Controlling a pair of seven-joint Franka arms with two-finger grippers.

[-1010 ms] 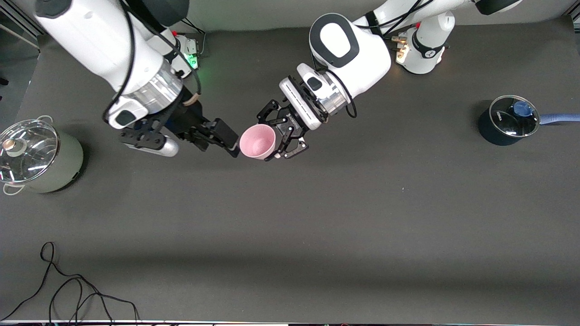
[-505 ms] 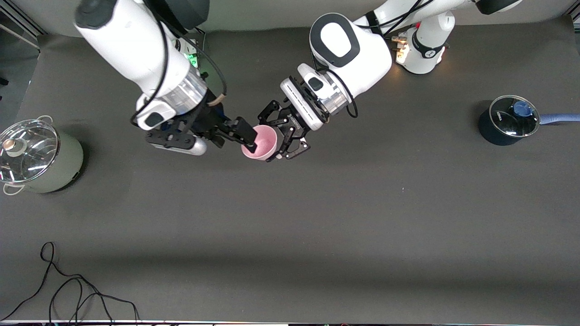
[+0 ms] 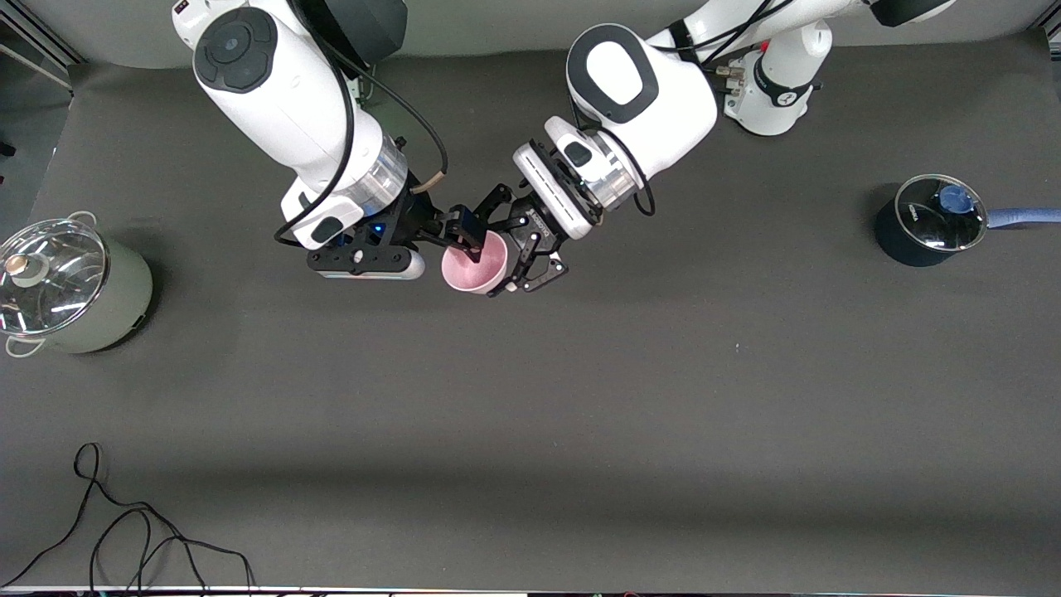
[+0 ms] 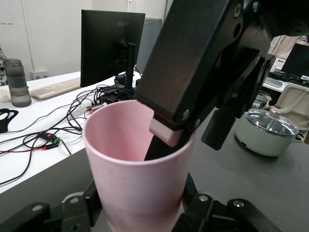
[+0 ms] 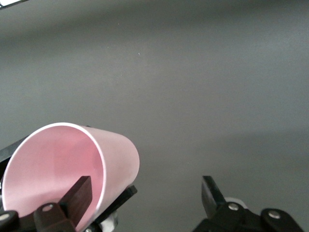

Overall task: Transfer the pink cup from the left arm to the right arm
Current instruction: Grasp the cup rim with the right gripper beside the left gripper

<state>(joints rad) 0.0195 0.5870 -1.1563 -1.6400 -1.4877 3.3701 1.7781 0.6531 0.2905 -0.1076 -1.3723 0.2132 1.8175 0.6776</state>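
Mid-handover above the tabletop (image 3: 580, 414): my left gripper (image 3: 520, 249) holds the cup (image 3: 474, 264) by its lower body, skeletal jaws clamped on either side, mouth tipped toward my right arm's end. My right gripper (image 3: 464, 239) has one finger (image 4: 166, 108) inside the mouth and the other outside, the wall between them; the jaws stand wide, not yet pinching, as the right wrist view shows the outer finger (image 5: 212, 195) well apart from the cup. The cup looks light, smooth and thin-walled, likely slippery and a little springy, so the rim wall seems the place to pinch, gently. A green pot (image 3: 66, 290) and a blue saucepan (image 3: 928, 222) stand at the table's ends.
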